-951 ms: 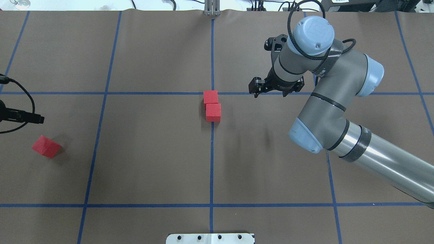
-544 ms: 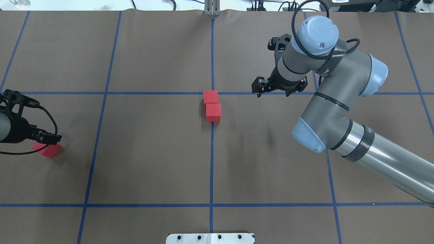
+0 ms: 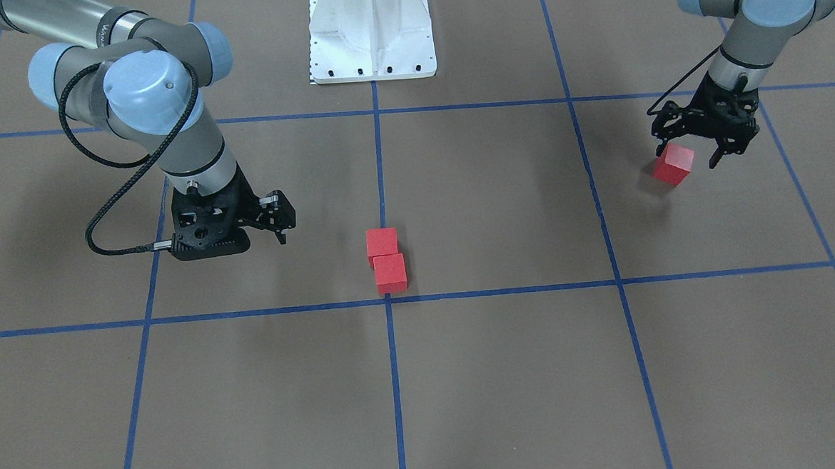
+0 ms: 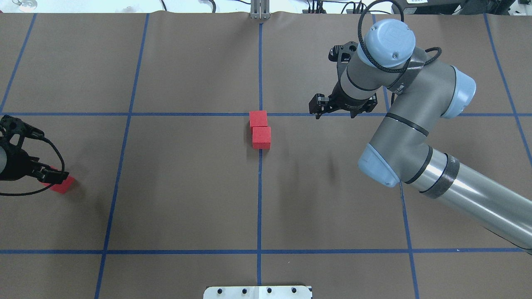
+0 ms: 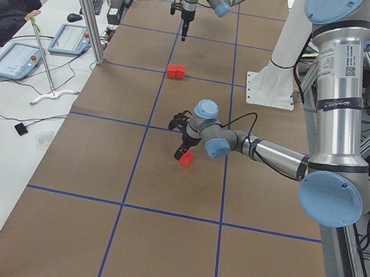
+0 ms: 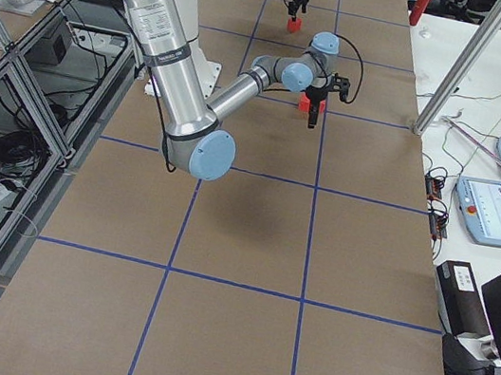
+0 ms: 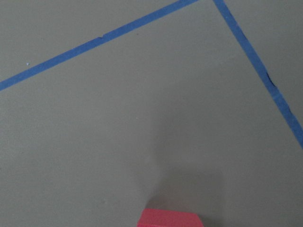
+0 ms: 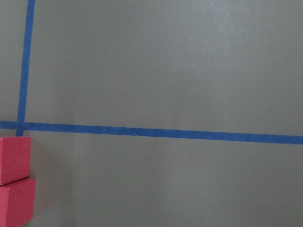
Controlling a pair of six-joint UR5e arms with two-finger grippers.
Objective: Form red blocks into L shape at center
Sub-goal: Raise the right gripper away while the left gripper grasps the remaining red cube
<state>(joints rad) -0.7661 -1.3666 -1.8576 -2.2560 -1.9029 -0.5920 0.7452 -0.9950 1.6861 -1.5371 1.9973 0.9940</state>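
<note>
Two red blocks point(image 4: 258, 118) point(image 4: 261, 137) lie touching in a slightly staggered line just on the robot's side of the center crossing point(image 4: 260, 114). They also show in the front view point(image 3: 381, 242) point(image 3: 390, 273) and at the right wrist view's left edge point(image 8: 14, 158). The third red block point(image 4: 62, 185) point(image 3: 673, 164) lies far left, skewed to the grid. My left gripper point(image 4: 52, 176) point(image 3: 688, 154) is open, low over it, with its fingers still above the block. The block shows at the left wrist view's bottom edge point(image 7: 170, 218). My right gripper point(image 4: 341, 109) point(image 3: 235, 237) is open and empty, right of the pair.
The white robot base plate point(image 4: 257, 292) point(image 3: 369, 30) sits at the table's near edge. A metal post point(image 4: 260, 10) stands at the far edge. An operator point(image 5: 3, 0) and tablets point(image 5: 15, 61) are beside the table.
My left gripper came in from the left edge and settled over the lone red block. My right gripper drew slightly right, away from the two centre blocks, then stopped.
</note>
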